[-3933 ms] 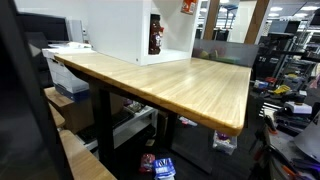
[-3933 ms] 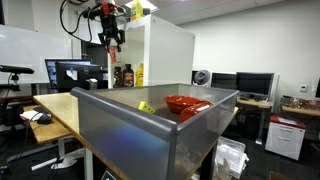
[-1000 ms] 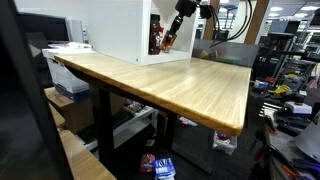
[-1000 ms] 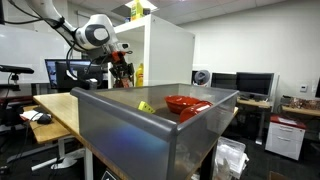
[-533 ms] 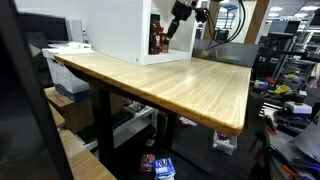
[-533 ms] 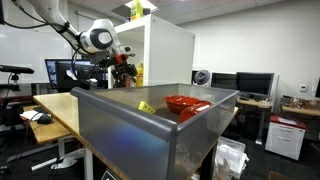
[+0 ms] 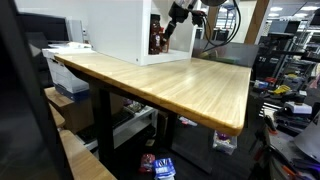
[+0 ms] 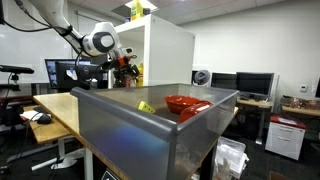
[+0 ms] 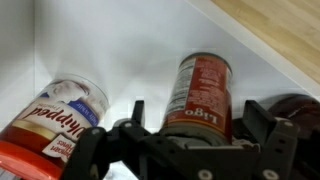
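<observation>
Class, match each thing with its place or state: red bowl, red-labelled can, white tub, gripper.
Things:
1 red bowl
2 red-labelled can
3 white tub
4 gripper

Places or states:
a open
b in the grey bin
c has a red lid
d in the white cabinet, dead ahead of the gripper

Pairs: 1-b, 2-d, 3-c, 4-a.

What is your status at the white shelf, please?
Gripper open, holding nothing. Red can between the jaws, not gripped, inside the white cubby. White jar on its side close beside one finger.
</observation>
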{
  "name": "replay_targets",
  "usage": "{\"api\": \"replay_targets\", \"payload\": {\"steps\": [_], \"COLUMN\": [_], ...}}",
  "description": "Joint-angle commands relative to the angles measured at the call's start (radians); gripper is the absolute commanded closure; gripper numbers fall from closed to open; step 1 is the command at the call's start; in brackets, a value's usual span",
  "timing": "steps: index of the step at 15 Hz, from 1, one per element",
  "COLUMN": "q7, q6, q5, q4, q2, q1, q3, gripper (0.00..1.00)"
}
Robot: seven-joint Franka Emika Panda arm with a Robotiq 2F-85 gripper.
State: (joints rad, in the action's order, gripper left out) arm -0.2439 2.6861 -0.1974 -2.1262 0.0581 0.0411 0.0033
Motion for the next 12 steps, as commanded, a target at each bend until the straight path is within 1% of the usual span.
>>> {"api": "replay_targets", "payload": {"steps": [1, 3, 6, 8, 11, 12], "q7": [0.093, 0.141, 0.228, 0.28, 0.317, 0.332], "q6": [0.069, 0.088, 0.073, 0.085, 0.099, 0.097], "q5": [-0.032, -0.051, -0.08, -0.089, -0.108, -0.118], "q4": [-0.002, -0.015, -0.035, -0.062, -0.093, -0.102], "q2": [0.004, -0.007, -0.032, -0.051, -0.065, -0.071], "q1": [-0.011, -0.013, -0.011, -0.01, -0.01, -0.001], "q3": [-0.007, -0.017, -0.029, -0.031, -0.03, -0.039], "gripper": [0.0, 0.0, 0.0, 0.0, 0.0, 0.0]}}
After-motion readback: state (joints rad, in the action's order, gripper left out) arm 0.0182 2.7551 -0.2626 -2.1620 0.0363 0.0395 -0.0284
